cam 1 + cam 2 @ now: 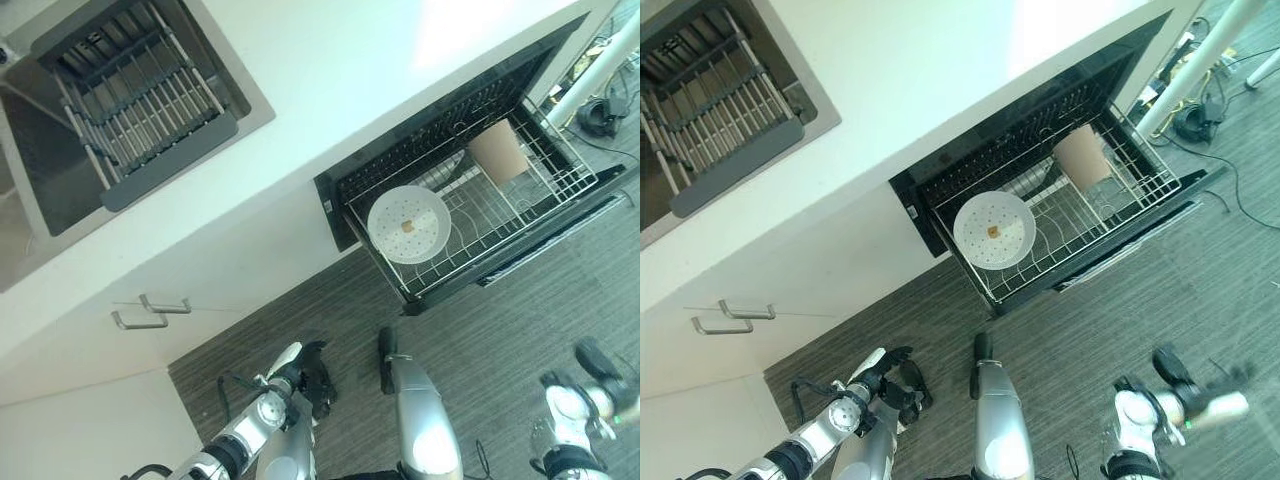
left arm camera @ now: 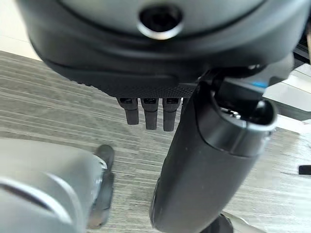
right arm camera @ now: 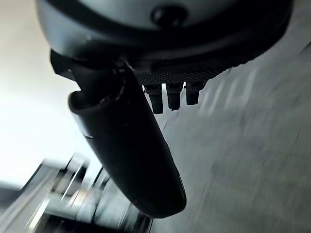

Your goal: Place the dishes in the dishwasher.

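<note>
I find the white counter [image 1: 330, 90] running across the head views, with a sink [image 1: 45, 170] holding a dark drying rack [image 1: 150, 100] at its far left. Below the counter the dishwasher [image 1: 440, 130] stands open, its wire rack [image 1: 520, 215] pulled out over the grey floor [image 1: 500, 340]. A white plate [image 1: 408, 224] leans in the rack's near corner, and a tan cup [image 1: 498, 150] stands further back; both dishes appear already loaded. My left hand [image 1: 318, 378] hangs low over the floor, fingers relaxed and straight, holding nothing. My right hand [image 1: 1170, 368] is swinging fast, nearly level, empty and uncurled. I judge the risk to be the extended rack: a careless arm swing could strike it and topple the plate.
</note>
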